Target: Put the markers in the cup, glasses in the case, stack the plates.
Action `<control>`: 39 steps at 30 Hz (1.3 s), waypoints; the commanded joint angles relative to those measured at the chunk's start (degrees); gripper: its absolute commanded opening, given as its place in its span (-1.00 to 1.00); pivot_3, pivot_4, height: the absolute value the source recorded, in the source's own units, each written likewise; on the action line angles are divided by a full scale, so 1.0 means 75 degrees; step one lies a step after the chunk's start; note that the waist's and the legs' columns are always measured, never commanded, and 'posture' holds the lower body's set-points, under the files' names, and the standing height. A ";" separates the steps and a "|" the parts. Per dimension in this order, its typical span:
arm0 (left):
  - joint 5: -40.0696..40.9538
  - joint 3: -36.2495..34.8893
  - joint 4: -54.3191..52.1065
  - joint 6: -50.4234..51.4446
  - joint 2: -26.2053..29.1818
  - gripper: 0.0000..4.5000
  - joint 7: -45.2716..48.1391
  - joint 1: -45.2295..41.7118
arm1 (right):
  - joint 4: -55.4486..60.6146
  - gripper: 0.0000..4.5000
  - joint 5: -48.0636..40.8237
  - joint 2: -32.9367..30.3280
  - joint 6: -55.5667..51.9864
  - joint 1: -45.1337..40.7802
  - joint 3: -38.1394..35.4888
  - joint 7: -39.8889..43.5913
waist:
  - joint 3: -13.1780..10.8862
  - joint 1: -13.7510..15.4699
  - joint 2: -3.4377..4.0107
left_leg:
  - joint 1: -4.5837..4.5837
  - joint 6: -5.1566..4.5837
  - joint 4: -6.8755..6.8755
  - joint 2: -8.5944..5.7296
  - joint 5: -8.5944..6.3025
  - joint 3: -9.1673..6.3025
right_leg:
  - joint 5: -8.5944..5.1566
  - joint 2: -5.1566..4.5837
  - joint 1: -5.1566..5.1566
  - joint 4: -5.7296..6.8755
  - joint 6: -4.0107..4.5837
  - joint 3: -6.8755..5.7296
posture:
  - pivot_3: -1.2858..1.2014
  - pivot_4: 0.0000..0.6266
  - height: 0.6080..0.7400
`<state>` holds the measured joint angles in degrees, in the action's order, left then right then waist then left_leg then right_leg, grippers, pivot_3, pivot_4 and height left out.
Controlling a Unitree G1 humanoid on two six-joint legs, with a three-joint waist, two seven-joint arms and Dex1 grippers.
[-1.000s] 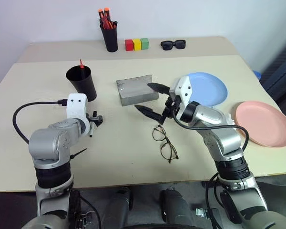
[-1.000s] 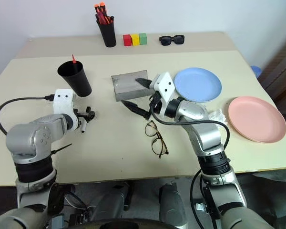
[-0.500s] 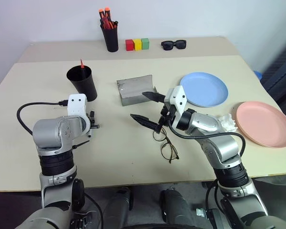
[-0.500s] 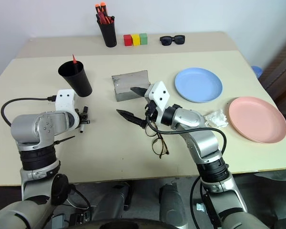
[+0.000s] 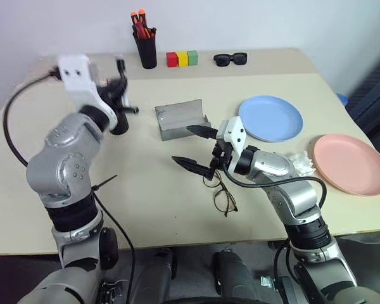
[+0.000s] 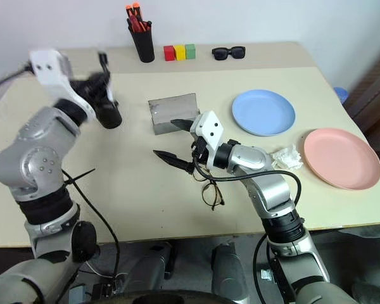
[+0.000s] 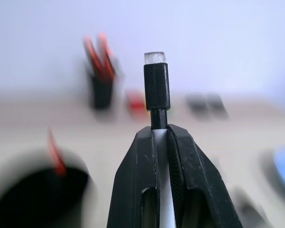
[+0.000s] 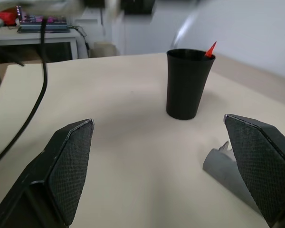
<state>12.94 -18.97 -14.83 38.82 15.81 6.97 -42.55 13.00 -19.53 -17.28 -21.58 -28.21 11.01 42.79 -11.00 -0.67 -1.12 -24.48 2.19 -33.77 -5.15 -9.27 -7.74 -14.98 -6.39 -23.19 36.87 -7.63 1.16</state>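
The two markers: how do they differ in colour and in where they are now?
The red marker stands inside the black cup, only its tip showing; the white marker with the black cap is clamped in the left gripper, raised off the table. Both are slim pens.

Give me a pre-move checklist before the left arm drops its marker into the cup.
1. Left gripper shut on white marker: ok.
2. Cup upright: ok.
3. Red marker already in cup: ok.
4. Marker lined up over the cup mouth: cannot tell.
5. Right gripper open, away from the cup: ok.
6. Glasses in case: not ok, on the table.
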 commanded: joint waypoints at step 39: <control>-0.1408 0.0735 0.5425 -0.6742 -0.0248 -0.33 -0.2232 -0.0284 | -0.0223 1.00 0.0695 0.1350 0.0684 -0.0521 0.0114 -0.1428 | 0.0000 -0.0032 -0.0001 | -0.0004 -0.0018 -0.0002 -0.0014 0.0010 -0.0014 | 0.0003 0.0001 -0.0007 0.0021 -0.0005 -0.0008 | 0.03 -0.52 1.00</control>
<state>0.13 -12.93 29.89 -11.76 14.22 -11.24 -42.99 9.38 -13.77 -7.66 -17.14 -31.35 12.00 31.93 -10.99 -0.91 -1.13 -24.51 2.06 -33.79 -5.26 -9.20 -7.84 -14.96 -6.39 -23.25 37.02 -7.67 1.10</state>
